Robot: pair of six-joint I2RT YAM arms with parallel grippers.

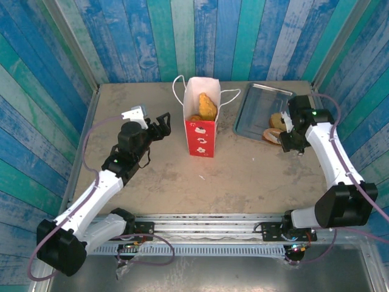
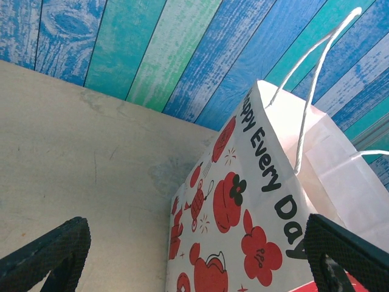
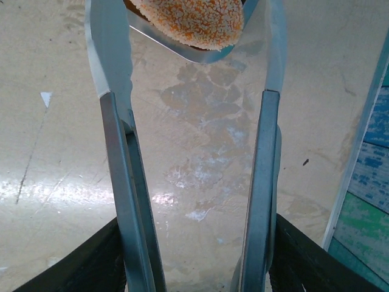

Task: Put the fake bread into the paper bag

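Now 2 fake bread (image 1: pixel 208 106) in the paper bag (image 1: pixel 202 139), 2 on the tray (image 1: pixel 258 100).

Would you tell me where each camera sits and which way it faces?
Top external: above and behind the bases, looking down on the table; both arms show.
Left wrist: on the left arm, raised, facing the paper bag; the open left gripper frames the bottom corners.
Right wrist: on the right arm, looking along the tongs, clasped by the right gripper, to fake bread on the tray.
Shared: top and left wrist both show the paper bag.
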